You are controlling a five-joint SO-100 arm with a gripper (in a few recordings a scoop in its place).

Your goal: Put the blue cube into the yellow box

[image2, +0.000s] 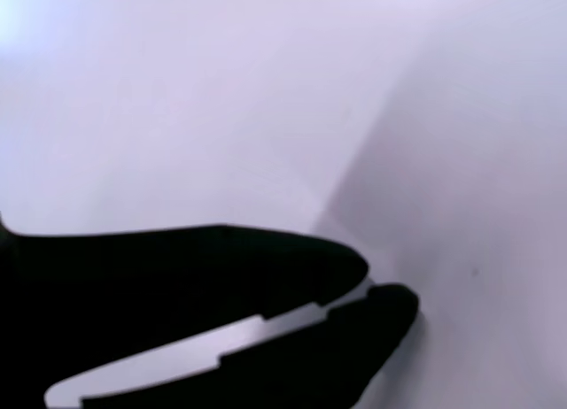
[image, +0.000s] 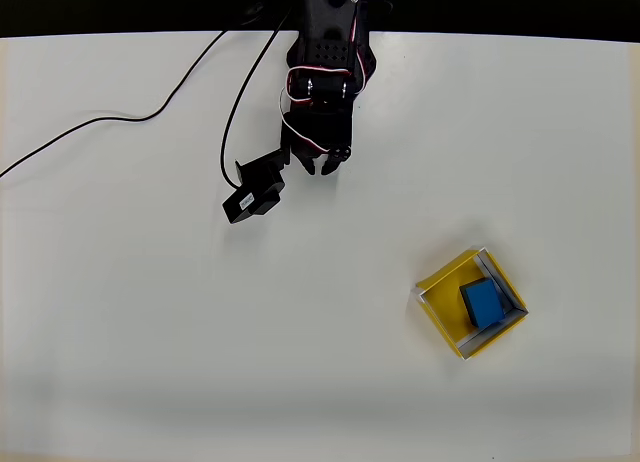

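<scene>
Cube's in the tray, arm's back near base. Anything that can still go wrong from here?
1. The small bright-blue block sits against one wall of the shallow yellow open-topped tray; a nudge might tip it out.
2. The black cable trails across the white table beside the black gripper; it could snag on a later sweep.

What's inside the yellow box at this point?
The blue cube lies inside the yellow box, toward its right side in the overhead view, with bare yellow floor beside it. The floor under the cube is covered.
</scene>
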